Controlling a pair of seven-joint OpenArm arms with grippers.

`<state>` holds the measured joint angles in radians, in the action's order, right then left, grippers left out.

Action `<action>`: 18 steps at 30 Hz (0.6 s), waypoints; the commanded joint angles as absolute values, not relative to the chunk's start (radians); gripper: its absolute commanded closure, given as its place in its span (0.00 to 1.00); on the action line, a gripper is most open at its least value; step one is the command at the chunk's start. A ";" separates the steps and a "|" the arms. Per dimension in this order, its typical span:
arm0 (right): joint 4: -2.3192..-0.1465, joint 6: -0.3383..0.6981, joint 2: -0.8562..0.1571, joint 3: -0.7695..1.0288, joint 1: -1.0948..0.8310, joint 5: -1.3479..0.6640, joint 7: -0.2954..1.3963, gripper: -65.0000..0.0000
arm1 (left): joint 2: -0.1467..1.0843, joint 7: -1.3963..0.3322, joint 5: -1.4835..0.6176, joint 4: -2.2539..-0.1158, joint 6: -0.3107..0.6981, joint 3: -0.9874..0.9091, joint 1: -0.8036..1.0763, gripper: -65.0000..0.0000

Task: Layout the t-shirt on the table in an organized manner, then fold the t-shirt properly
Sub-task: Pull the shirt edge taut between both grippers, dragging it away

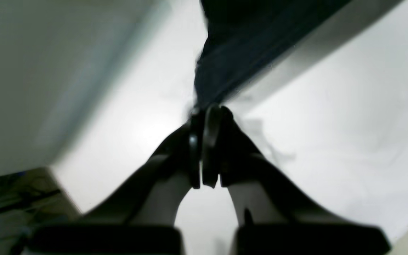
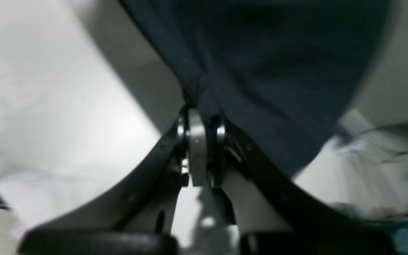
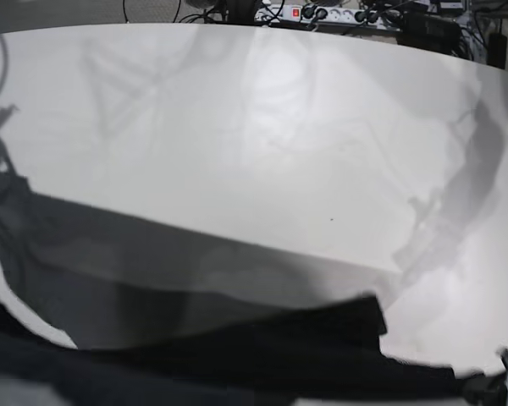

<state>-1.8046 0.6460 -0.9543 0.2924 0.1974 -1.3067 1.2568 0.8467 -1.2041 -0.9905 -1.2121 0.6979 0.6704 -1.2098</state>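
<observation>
While both wrist views are blurred, each shows a gripper clenched on a pinch of the black t-shirt: the left gripper (image 1: 205,113) has cloth running straight ahead of its tips, and the right gripper (image 2: 200,117) has a broad dark panel fanning ahead of it. From the base view the t-shirt (image 3: 262,355) hangs as a long band along the near edge of the bench (image 3: 262,144), its long axis running side to side between the arms, raised above the glossy top and casting a wide shadow. Judging by that, laying it flat calls for both arms to carry the held edge toward the far side together, neither being nearer.
</observation>
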 commanded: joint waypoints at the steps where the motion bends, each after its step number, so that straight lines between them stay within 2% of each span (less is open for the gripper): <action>1: -1.798 0.661 -0.943 0.305 0.183 -1.321 1.251 1.00 | 0.869 -1.221 -0.952 -1.193 0.698 0.664 -1.186 1.00; 4: -1.763 0.670 -0.838 0.305 0.076 -1.317 1.267 1.00 | 0.864 -1.192 -0.956 -1.162 0.698 0.664 -1.055 1.00; 10: -1.736 0.698 -0.652 0.305 -0.086 -1.184 1.276 1.00 | 0.862 -1.185 -0.956 -1.124 0.698 0.664 -0.818 1.00; 14: -1.736 0.698 -0.620 0.305 -0.175 -1.164 1.280 1.00 | 0.868 -1.233 -0.956 -1.124 0.698 0.664 -0.719 1.00; 18: -1.736 0.698 -0.625 0.305 -0.214 -1.097 1.300 1.00 | 0.875 -1.299 -0.982 -1.127 0.698 0.664 -0.713 1.00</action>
